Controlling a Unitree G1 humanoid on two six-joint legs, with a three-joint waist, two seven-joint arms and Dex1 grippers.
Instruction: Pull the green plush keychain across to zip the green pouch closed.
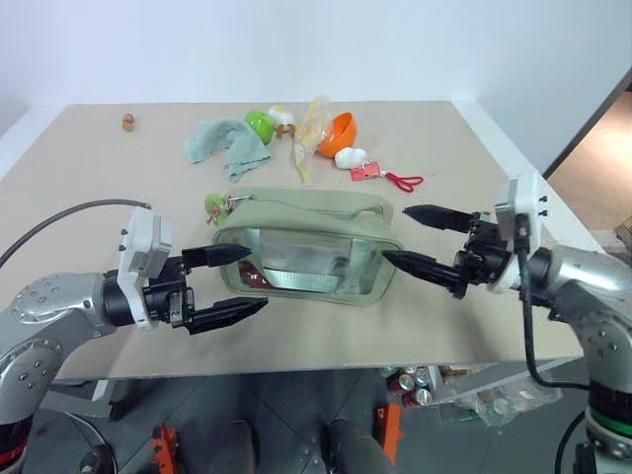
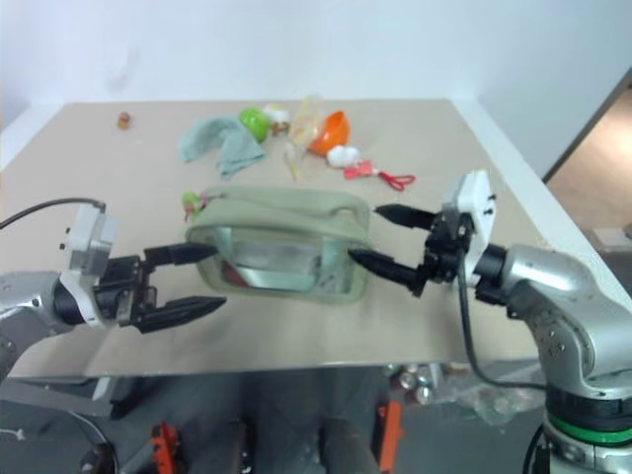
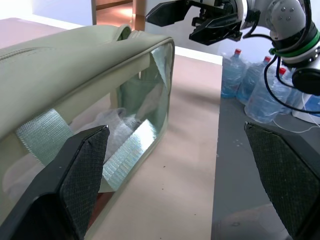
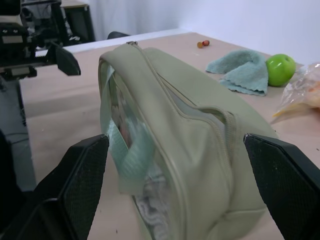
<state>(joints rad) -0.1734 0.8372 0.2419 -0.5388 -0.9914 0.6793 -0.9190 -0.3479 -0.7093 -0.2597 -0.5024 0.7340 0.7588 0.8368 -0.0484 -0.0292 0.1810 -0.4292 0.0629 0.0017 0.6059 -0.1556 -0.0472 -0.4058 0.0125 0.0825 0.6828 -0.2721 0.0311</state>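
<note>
The green pouch (image 1: 306, 242) lies across the middle of the table, clear window facing me. The zipper along its top (image 4: 165, 82) looks open. The green plush keychain (image 1: 215, 204) hangs at the pouch's left end. My left gripper (image 1: 255, 278) is open at the pouch's front left corner, nothing between its fingers (image 3: 75, 175). My right gripper (image 1: 395, 234) is open just off the pouch's right end and holds nothing. Each wrist view shows the pouch between that gripper's fingers, with the other gripper beyond it.
Behind the pouch lie a pale teal cloth (image 1: 227, 143), a green apple (image 1: 260, 123), an orange half shell (image 1: 339, 133), a clear plastic bag (image 1: 308, 133) and a white piece with a red tag (image 1: 360, 166). The table's front edge (image 1: 326, 367) is close.
</note>
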